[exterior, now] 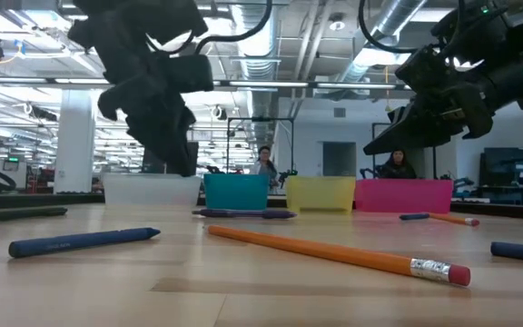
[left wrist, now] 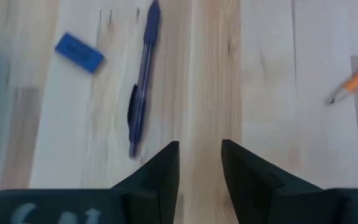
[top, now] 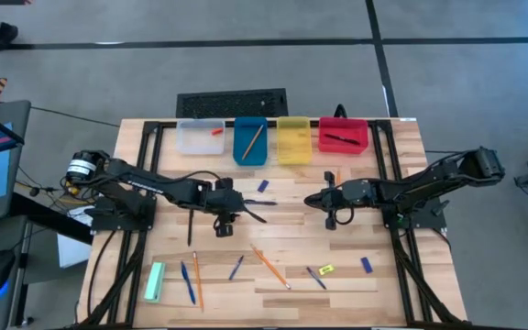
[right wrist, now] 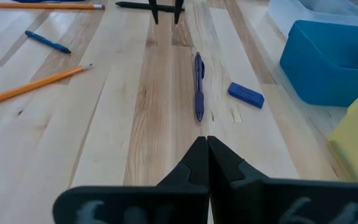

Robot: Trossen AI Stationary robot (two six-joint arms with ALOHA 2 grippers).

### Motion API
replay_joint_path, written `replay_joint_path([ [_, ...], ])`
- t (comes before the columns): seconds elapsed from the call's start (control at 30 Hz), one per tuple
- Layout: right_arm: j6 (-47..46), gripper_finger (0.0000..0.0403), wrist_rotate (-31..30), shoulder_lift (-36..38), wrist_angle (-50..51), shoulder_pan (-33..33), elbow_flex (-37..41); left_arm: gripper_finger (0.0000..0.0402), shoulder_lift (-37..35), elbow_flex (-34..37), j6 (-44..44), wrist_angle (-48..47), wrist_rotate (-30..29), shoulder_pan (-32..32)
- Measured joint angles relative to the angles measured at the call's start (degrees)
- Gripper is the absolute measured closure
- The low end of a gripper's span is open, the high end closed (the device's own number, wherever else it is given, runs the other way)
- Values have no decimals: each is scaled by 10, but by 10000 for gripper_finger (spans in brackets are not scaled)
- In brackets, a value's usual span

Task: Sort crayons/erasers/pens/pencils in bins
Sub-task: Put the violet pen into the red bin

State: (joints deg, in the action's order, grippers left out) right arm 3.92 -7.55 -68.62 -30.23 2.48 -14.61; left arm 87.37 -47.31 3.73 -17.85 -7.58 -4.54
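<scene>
Four bins stand in a row at the far edge: clear [top: 200, 137], blue [top: 250, 140], yellow [top: 293, 139] and red [top: 343, 136]. A dark blue pen [right wrist: 199, 93] lies flat mid-table beside a blue eraser [right wrist: 246, 94], between the two grippers. My left gripper [left wrist: 201, 168] hovers open over bare wood, with the pen [left wrist: 142, 81] and the eraser [left wrist: 79, 53] ahead of its fingers. My right gripper [right wrist: 207, 155] is shut and points along the table at the pen's near end without touching it. Orange pencils [top: 269, 266] lie nearer the front.
More pens [top: 188, 280], a pencil [top: 197, 280], a yellow eraser [top: 326, 269], a blue eraser [top: 367, 265] and a green block [top: 154, 281] are scattered over the near half. A black pen [top: 191, 229] lies by the left arm. People sit beyond the far edge.
</scene>
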Motion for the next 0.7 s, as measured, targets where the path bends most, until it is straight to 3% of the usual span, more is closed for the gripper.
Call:
replay_joint_path([
  [0.17,7,393,0,0,0,-1,0,279,9,5,1,37,57,32],
  [0.43,2,393,0,0,15,-16,0,234,44,5,-31,58,56,65],
  [0.7,0,393,0,0,15,-19,0,229,46,4,-78,65,28,83],
])
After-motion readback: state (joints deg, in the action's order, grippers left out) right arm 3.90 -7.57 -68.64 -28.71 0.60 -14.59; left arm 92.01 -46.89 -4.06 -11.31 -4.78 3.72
